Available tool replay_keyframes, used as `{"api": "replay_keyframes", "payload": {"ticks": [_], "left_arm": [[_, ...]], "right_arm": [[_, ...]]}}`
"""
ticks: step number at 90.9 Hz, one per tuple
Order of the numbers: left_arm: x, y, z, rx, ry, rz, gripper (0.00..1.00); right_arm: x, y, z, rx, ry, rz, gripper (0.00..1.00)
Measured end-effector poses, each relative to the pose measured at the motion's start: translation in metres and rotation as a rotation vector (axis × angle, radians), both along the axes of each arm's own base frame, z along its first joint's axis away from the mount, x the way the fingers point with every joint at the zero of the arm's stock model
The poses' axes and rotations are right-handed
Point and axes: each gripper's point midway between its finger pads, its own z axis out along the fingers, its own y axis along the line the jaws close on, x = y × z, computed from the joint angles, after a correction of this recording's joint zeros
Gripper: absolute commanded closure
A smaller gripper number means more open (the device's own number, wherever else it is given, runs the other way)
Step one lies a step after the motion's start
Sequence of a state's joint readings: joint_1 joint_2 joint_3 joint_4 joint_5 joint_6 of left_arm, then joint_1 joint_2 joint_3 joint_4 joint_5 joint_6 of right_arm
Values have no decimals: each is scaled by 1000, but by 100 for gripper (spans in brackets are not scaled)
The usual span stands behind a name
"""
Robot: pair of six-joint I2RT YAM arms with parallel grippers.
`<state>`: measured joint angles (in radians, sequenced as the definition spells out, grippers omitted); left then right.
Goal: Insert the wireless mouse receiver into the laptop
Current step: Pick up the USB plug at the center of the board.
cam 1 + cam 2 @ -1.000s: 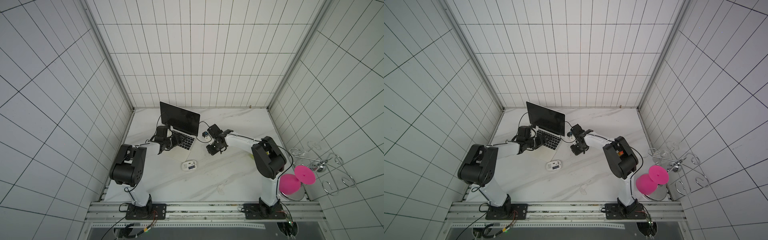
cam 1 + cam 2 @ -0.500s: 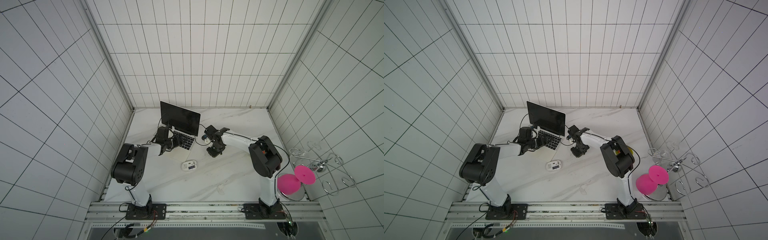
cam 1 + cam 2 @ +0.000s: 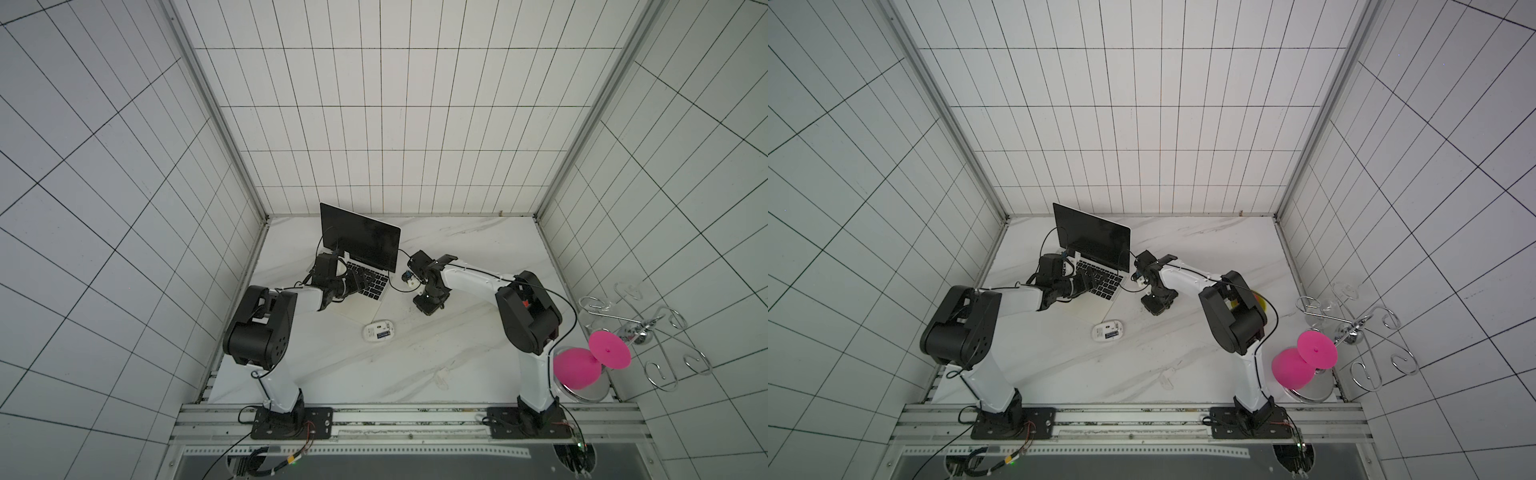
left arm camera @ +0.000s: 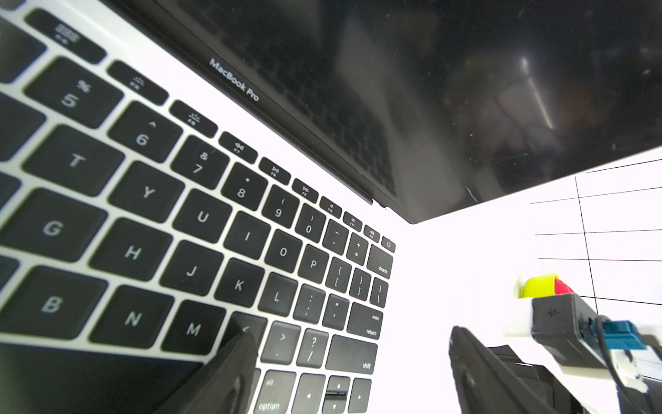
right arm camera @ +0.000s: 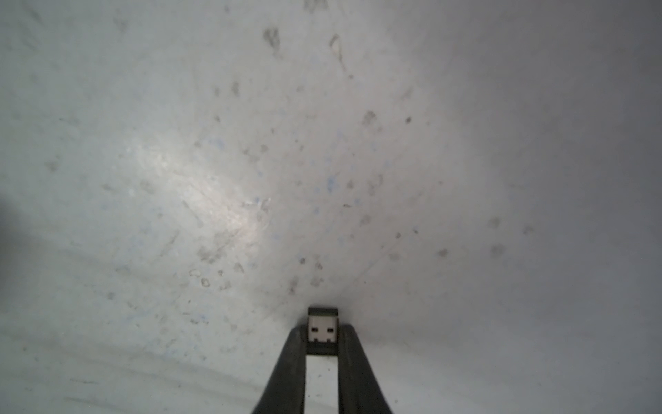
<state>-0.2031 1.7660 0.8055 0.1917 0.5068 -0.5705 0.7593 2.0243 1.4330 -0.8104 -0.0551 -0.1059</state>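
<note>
Receiver (image 5: 322,328) sits pinched by its sides in the clenched right tool (image 5: 322,335) low over the table (image 5: 215,179) beside the laptop (image 3: 361,245), left tool (image 4: 349,358) spread over the keys (image 4: 200,215); thin hold may twist or slip on insertion.

The laptop (image 3: 361,245) is showing black keys, a dark screen, a silver-white body. The table (image 3: 415,365) is showing white marble, grey-veined. The wireless mouse receiver (image 5: 322,330) is showing a pale face with two dark squares, dark ends.
</note>
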Motion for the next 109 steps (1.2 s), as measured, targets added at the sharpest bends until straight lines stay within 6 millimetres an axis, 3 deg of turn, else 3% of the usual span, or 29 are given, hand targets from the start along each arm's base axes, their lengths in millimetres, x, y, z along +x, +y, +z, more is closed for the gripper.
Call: {"api": "replay_keyframes", "payload": {"ticks": [16, 34, 57, 78, 109], "left_arm": [[2, -2, -2, -7, -9, -13, 20], [8, -8, -8, -24, -13, -37, 37], [16, -13, -12, -35, -7, -57, 50], [17, -24, -14, -25, 7, -88, 53], [19, -27, -15, -27, 18, -95, 53]], "right_arm": [[-1, 2, 1, 29, -27, 61, 89], [0, 16, 3, 64, -65, 168, 89], [34, 53, 5, 106, -143, 269, 90], [54, 75, 6, 134, -187, 326, 90], [63, 94, 6, 193, -207, 347, 90]]}}
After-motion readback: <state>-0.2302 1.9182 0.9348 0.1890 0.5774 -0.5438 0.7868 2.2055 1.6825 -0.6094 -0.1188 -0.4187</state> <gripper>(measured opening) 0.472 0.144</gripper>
